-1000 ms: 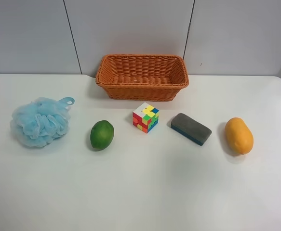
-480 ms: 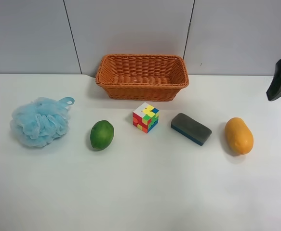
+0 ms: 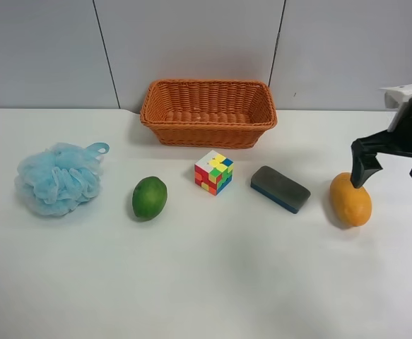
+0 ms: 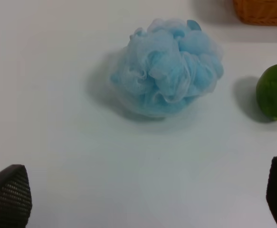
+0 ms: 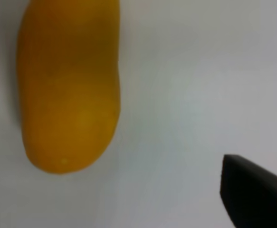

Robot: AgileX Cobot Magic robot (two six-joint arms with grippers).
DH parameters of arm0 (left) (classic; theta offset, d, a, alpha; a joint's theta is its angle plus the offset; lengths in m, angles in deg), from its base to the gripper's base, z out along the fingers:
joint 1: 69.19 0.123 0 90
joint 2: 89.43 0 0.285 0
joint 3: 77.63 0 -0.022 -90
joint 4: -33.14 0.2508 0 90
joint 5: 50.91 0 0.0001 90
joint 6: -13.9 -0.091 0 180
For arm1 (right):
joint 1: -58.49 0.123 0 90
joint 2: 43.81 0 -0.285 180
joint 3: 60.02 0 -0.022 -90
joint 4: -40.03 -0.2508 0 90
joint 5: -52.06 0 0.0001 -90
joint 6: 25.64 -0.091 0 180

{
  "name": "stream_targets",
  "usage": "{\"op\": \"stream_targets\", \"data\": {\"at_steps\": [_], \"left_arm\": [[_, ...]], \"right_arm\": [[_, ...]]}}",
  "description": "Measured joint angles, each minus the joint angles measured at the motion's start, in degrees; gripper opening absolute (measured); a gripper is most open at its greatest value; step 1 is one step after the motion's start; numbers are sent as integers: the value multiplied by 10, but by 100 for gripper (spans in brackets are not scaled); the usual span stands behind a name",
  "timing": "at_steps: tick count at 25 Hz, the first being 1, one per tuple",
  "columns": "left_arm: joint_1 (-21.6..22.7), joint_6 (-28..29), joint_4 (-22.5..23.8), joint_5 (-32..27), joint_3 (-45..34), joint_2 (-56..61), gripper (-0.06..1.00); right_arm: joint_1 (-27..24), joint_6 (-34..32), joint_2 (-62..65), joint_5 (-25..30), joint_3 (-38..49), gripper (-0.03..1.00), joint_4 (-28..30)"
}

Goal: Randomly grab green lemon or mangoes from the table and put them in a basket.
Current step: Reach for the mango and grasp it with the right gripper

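The orange-yellow mango lies on the white table at the exterior high view's right. My right gripper hangs open just above and behind it, one finger by the mango's far end. In the right wrist view the mango fills one side and only one dark fingertip shows. The green lemon lies left of centre and also shows in the left wrist view. The wicker basket stands at the back. My left gripper is open and empty over bare table.
A blue mesh bath sponge sits at the left, close to the left gripper. A colour cube and a grey-blue eraser block lie between the lemon and the mango, in front of the basket.
My right arm has come in from the exterior high view's right edge and moved down and inward to the mango. The objects have not moved.
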Motion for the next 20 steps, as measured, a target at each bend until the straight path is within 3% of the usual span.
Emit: {"op": "stream_targets", "data": {"at_steps": [9, 20], "left_arm": [[0, 0, 0, 0, 0, 0, 99], [0, 0, 0, 0, 0, 0, 99]], "right_arm": [[0, 6, -95, -72, 0, 99, 0], [0, 10, -151, -114, 0, 99, 0]]}}
